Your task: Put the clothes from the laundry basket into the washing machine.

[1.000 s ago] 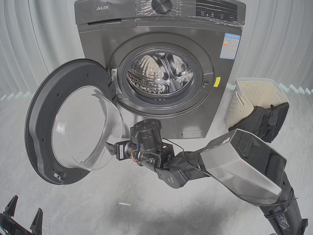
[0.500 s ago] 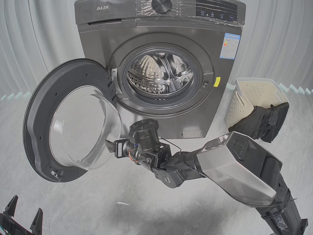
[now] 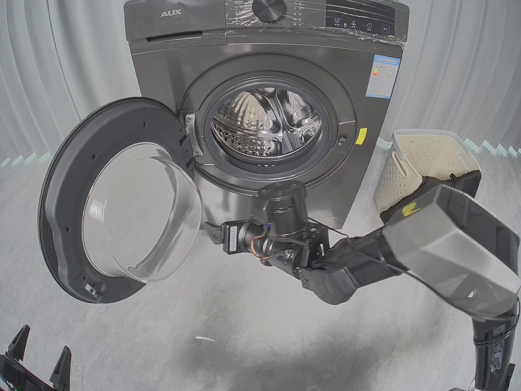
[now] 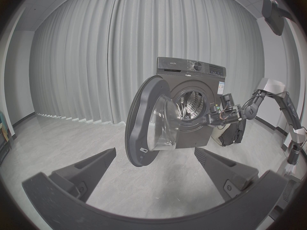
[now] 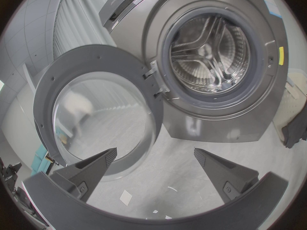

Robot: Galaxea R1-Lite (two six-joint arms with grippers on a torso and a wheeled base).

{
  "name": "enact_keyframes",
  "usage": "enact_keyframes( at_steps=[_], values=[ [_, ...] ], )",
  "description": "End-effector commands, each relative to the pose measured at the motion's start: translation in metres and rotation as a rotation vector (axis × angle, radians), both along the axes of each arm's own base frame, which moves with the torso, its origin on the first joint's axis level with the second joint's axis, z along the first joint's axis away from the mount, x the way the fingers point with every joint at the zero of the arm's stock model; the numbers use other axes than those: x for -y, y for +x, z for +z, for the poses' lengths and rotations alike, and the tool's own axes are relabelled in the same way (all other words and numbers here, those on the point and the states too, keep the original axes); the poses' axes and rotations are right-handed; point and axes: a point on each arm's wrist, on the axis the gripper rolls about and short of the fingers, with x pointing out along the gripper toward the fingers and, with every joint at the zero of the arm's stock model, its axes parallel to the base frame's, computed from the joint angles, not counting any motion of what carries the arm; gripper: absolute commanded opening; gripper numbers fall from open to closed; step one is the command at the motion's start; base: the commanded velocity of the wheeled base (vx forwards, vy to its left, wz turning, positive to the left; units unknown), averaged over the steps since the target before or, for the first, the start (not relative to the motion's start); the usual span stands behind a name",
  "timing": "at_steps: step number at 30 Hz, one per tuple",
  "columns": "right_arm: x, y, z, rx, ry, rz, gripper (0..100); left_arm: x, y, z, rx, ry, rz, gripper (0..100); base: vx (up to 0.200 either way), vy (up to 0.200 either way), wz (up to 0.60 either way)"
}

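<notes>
Right end effector (image 5: 153,152), fingers spread and empty, hovers low before the washing machine (image 3: 271,44), beside its open door (image 3: 116,202). The head view adds black clothes (image 3: 465,180) draped over the laundry basket (image 3: 393,183) just right of the machine. From the left wrist, the right arm stretches sideways, elbow raised.

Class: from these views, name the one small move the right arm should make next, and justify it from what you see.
Probably swing the right end effector toward the black clothes draped over the laundry basket. The washing machine door hangs open, the drum looks empty, and the end effector is open and holds nothing.
</notes>
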Motion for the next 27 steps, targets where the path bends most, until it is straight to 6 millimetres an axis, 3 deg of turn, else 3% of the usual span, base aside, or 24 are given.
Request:
enact_keyframes(
  at_steps=[1, 2, 3, 4, 6, 14, 17, 21, 22, 27],
  values=[
    [0.079, -0.025, 0.059, 0.082, 0.055, -0.081, 100, 0.0, 0.0, -0.004, 0.003, 0.0, 0.001, 100, 0.0, 0.0, 0.0],
    [0.097, -0.036, 0.059, 0.091, 0.041, -0.093, 100, 0.0, 0.0, -0.004, 0.003, 0.0, 0.001, 100, 0.0, 0.0, 0.0],
    [0.097, -0.036, 0.059, 0.091, 0.041, -0.093, 100, 0.0, 0.0, -0.004, 0.003, 0.0, 0.001, 100, 0.0, 0.0, 0.0],
    [0.118, -0.053, 0.058, 0.11, 0.021, -0.099, 100, 0.0, 0.0, -0.004, 0.003, 0.0, 0.001, 100, 0.0, 0.0, 0.0],
    [0.131, -0.065, 0.056, 0.124, 0.016, -0.1, 100, 0.0, 0.0, -0.004, 0.003, 0.0, 0.001, 100, 0.0, 0.0, 0.0],
    [0.151, -0.088, 0.038, 0.124, 0.005, -0.107, 100, 0.0, 0.0, -0.004, 0.003, -0.003, -0.003, 100, 0.0, 0.0, 0.0],
    [0.159, -0.093, 0.041, 0.139, 0.006, -0.117, 100, 0.0, 0.0, -0.004, 0.003, -0.005, -0.003, 100, 0.0, 0.0, 0.0],
    [0.178, -0.118, 0.052, 0.182, 0.007, -0.115, 100, 0.0, 0.0, -0.004, 0.003, -0.005, -0.003, 100, 0.0, 0.0, 0.0],
    [0.189, -0.133, 0.055, 0.206, 0.012, -0.111, 100, 0.0, 0.0, -0.004, 0.003, -0.003, -0.003, 100, 0.0, 0.0, 0.0],
    [0.217, -0.16, 0.059, 0.261, -0.011, -0.131, 100, 0.0, 0.0, -0.004, 0.003, -0.003, -0.003, 100, 0.0, 0.0, 0.0]
  ],
)
